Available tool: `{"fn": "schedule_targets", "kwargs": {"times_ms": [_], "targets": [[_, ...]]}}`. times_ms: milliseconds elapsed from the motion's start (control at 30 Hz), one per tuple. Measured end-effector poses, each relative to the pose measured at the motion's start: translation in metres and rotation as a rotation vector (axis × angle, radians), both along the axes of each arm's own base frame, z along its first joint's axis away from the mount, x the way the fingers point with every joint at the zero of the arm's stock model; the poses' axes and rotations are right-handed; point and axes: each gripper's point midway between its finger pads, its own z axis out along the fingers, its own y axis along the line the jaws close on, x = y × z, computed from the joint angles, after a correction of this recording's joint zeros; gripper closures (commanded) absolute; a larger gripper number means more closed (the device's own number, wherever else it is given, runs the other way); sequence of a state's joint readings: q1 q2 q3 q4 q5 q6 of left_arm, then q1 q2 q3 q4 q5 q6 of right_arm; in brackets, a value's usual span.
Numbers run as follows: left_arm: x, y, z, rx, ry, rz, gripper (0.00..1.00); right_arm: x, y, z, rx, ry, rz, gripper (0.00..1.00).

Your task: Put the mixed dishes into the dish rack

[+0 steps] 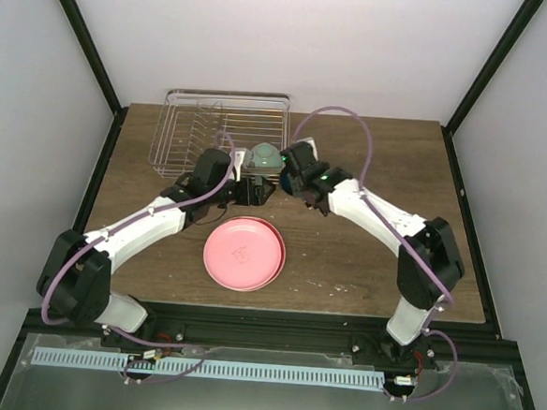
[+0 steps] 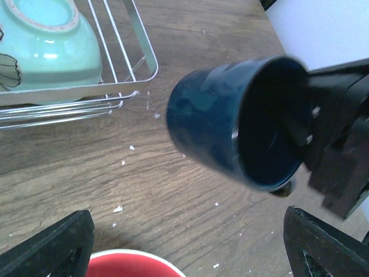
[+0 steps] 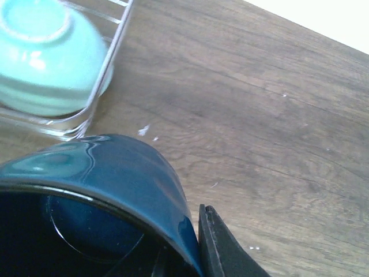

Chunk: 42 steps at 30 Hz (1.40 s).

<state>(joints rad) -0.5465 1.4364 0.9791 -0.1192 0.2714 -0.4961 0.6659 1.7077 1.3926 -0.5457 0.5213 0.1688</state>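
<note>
1. I am carrying the dark blue cup in my right pincer. The jaws are narrowed onto the wall at its rim, and one finger seems to be going inside the mouth while the other is pressing from outside. I am taking it by the rim, I judge, because the body looks too broad to span.
2. The cup is lying tilted on its side and off the bench. Its mouth is facing back into my right pincer and its base is pointing ahead, away from the fingers. I take that tilt to be a result of the rim grip and not yet the pose for setting it down.
3. It is showing as a plain, glossy, deep navy cylinder with a near-black inside. No handle is showing, and its edges are looking a little blurred.
4. Ahead of my right pincer and to its left, the dish rack is waiting. A pale mint bowl is sitting foot-up in its nearest corner, just beyond the cup's base. I am bringing the cup to my open left pincer, to hand it over.
5. My left pincer is hanging spread wide and holding nothing. It is just to the left of the cup, waiting to take it.
6. Behind both pincers, toward my bases, the pink plate is lying flat on the bench, not yet loaded.
</note>
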Motion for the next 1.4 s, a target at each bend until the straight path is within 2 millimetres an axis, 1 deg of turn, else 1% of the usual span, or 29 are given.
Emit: {"fn": "schedule_targets", "kwargs": {"times_ms": [100,167,200,300,400,633,833,1000,1100,1167,1400], "targets": [[-0.004,0.002,-0.003,-0.007,0.011,0.009,0.09,-0.01,0.019,-0.018,-0.043,0.02,0.012,0.99],[-0.006,0.004,-0.001,-0.014,0.009,0.015,0.09,-0.016,0.028,-0.03,-0.067,0.042,0.018,0.99],[-0.007,0.004,0.001,-0.018,0.006,0.018,0.09,-0.018,0.032,-0.035,-0.076,0.051,0.02,0.99],[-0.01,0.007,0.005,-0.026,-0.008,0.026,0.09,-0.024,0.036,-0.041,-0.088,0.061,0.014,0.99],[-0.011,0.009,0.004,-0.027,-0.009,0.033,0.09,-0.026,0.038,-0.039,-0.087,0.057,0.005,0.99],[-0.013,0.011,-0.006,-0.017,0.016,0.042,0.11,-0.024,0.044,-0.024,-0.06,0.016,-0.018,0.99],[-0.012,0.008,-0.013,-0.011,0.026,0.044,0.16,-0.028,0.05,-0.022,-0.05,0.013,-0.009,0.99],[-0.01,0.006,-0.018,-0.003,0.032,0.05,0.24,-0.036,0.055,-0.022,-0.048,0.021,-0.001,0.99],[-0.008,0.004,-0.021,-0.004,0.036,0.054,0.42,-0.04,0.059,-0.018,-0.039,0.017,0.008,0.99],[-0.007,0.002,-0.024,0.002,0.036,0.053,0.49,-0.044,0.061,-0.016,-0.033,0.015,0.014,0.99],[-0.008,-0.001,-0.033,0.014,0.051,0.055,0.58,-0.049,0.067,-0.013,-0.021,0.017,0.02,0.99]]}}
